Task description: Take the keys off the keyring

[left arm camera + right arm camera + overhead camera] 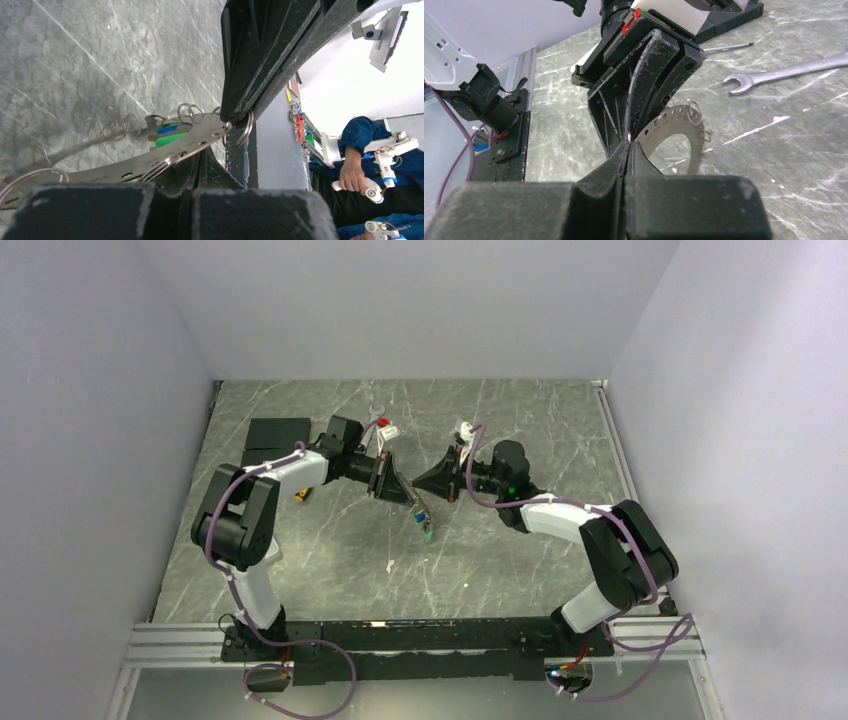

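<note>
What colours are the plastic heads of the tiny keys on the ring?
Keys: green and blue, best in left wrist view.

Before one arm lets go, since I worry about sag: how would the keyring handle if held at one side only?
The keyring looks like thin, flat, perforated metal: probably light, fairly stiff edgewise, springy if twisted. The keys dangle from it, so they will likely swing and shift its balance.

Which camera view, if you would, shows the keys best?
Left wrist view: the keys appear close, green and blue heads distinct. Top external shows them as tiny specks; the right wrist view does not show them.
</note>
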### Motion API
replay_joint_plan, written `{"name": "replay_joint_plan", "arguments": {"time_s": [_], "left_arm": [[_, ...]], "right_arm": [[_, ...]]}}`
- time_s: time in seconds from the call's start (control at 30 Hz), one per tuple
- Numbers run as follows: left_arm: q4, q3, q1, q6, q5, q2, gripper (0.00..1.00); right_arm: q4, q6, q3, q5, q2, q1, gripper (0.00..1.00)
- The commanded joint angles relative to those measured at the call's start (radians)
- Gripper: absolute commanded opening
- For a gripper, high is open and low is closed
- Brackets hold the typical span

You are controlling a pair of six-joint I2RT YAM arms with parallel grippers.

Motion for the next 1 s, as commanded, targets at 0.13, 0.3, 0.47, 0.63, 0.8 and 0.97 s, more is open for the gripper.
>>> {"name": "replay_joint_plan", "arguments": {"time_s": [0.13, 0.3, 0.47, 0.63, 0.8, 0.97], "left_arm": [[-0.08, 0.029, 0.043, 0.08, -0.001, -0.042, 0.0], [-0.114, 0.038, 0.063, 0.113, -0.003, -0.057, 0.0], [-0.176, 0.053, 0.088, 0.186, -0.017, -0.06, 0.0], [-0.242, 0.054, 0.102, 0.259, -0.077, -0.056, 0.0], [-0.305, 0.065, 0.111, 0.312, -0.129, -0.039, 0.0], [-0.311, 0.064, 0.113, 0.321, -0.183, -0.022, 0.0]], "right_arm": [[0.069, 0.01, -0.002, -0.031, -0.027, -0.041, 0.0], [0.068, 0.017, -0.007, -0.041, -0.039, -0.067, 0.0], [0.035, 0.02, -0.009, -0.064, -0.068, -0.124, 0.0], [-0.051, 0.006, -0.017, -0.098, -0.131, -0.209, 0.0], [-0.344, -0.114, 0.023, -0.147, -0.198, -0.294, 0.0], [-0.757, -0.377, 0.114, -0.133, -0.26, -0.302, 0.0]]}}
